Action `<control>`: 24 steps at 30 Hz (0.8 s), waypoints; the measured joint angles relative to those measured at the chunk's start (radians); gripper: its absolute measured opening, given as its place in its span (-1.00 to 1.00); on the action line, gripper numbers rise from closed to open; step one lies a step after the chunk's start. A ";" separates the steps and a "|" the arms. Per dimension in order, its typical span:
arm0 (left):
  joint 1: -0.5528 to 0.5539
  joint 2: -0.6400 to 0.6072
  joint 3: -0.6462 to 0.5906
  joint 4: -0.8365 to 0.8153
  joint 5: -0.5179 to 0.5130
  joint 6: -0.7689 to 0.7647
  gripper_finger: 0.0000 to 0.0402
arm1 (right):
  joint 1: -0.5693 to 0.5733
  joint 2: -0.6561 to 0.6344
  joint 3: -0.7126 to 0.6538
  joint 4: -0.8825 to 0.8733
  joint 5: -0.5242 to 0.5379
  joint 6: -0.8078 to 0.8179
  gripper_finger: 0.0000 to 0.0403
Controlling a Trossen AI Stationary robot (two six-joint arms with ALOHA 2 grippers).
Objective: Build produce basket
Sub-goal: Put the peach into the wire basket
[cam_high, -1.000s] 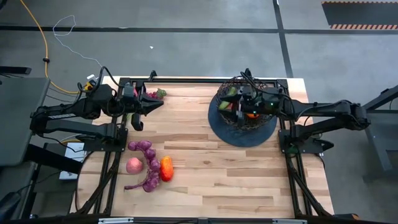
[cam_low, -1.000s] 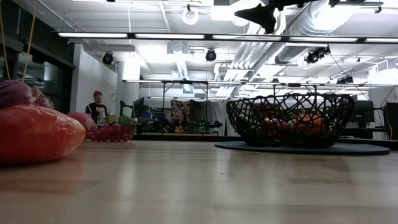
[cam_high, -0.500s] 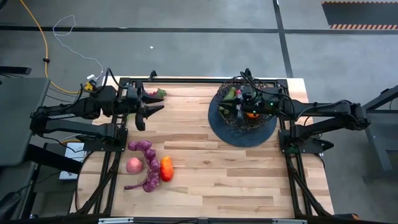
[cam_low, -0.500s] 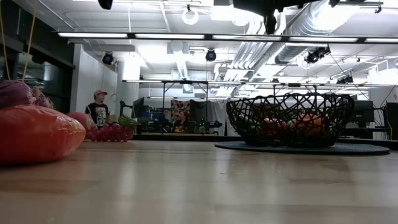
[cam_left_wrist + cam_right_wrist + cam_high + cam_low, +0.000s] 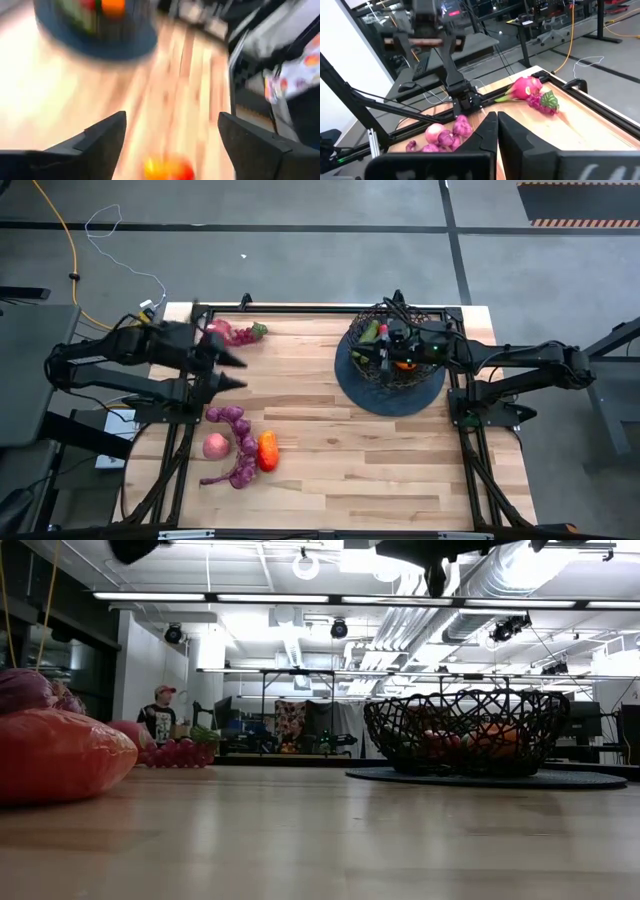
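A: Left claw (image 5: pixel 228 369): fingers spread wide, holding nothing, upper left of the high view, above the desk (image 5: pixel 330 450). Why there?

B: Likely ranging toward loose produce: a string of purple onions, pink piece (image 5: pixel 215 445) and orange piece (image 5: pixel 267 450) lie just below it, lower left.

A: Right claw (image 5: pixel 383 350)?

B: Fingers pressed together, empty as far as its wrist view shows, over the basket (image 5: pixel 392 385), upper right. Green, red and orange pieces sit inside, so probably a drop made.

A: Remainder?

B: Pink piece with grapes (image 5: pixel 236 333) at the top edge.
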 joint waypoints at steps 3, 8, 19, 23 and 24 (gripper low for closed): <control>-0.069 0.017 -0.001 -0.190 0.021 -0.144 0.59 | 0.000 0.000 0.000 -0.006 0.000 0.002 -0.99; -0.208 0.065 -0.012 -0.429 0.060 -0.400 0.64 | 0.000 0.000 0.000 -0.011 0.000 0.003 -1.00; -0.530 0.104 -0.283 -0.366 0.087 -0.872 0.65 | 0.000 0.000 0.000 -0.042 0.000 0.003 -1.00; -0.601 0.115 -0.361 -0.246 0.095 -0.975 0.65 | 0.000 0.000 0.000 -0.062 0.000 0.003 -1.00; -0.614 0.119 -0.371 -0.231 0.090 -0.996 0.65 | 0.000 0.000 0.000 -0.065 0.000 0.003 -1.00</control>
